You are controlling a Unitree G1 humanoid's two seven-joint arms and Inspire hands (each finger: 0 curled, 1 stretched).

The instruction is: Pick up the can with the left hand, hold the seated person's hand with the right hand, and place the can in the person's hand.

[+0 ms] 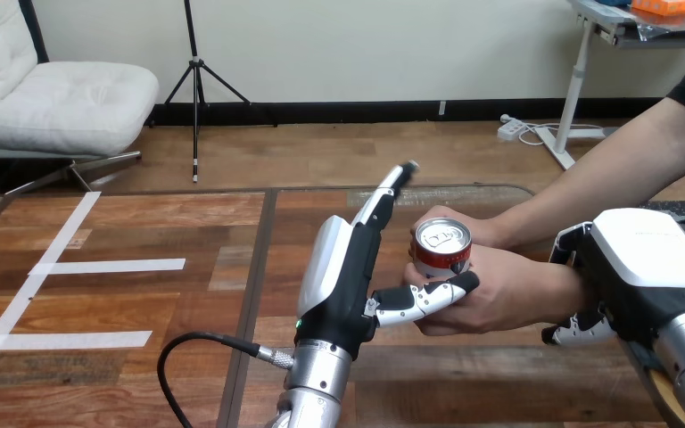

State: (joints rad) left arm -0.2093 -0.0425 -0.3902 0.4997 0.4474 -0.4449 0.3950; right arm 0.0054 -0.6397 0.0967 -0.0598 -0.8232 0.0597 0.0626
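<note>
Nearest, by the table's (143, 223) near edge toward its right corner, the right hand (642, 259) sits against the person's wrist, its thumb beneath and its fingers showing over the top. I take that as a clasp on the wrist, so the holding step looks done

A little further in, about midway along the near edge, the left hand (343, 285) stands with its fingers straight and pointing toward the far edge. Its thumb reaches out sideways, touching the person's hand (508, 294) just below the can (441, 245). It grips nothing

The can is upright in the person's hand, above the table's right half and off the surface, with the person's fingers wrapped round its far side. By my reading the pick-up and the handover are both complete. What remains, at most, is drawing the left hand clear and letting the wrist go

Counted: one can, two robot hands, and two person's hands that I can make out for certain. Three white tape strips (116, 265) lie toward the left edge
</note>
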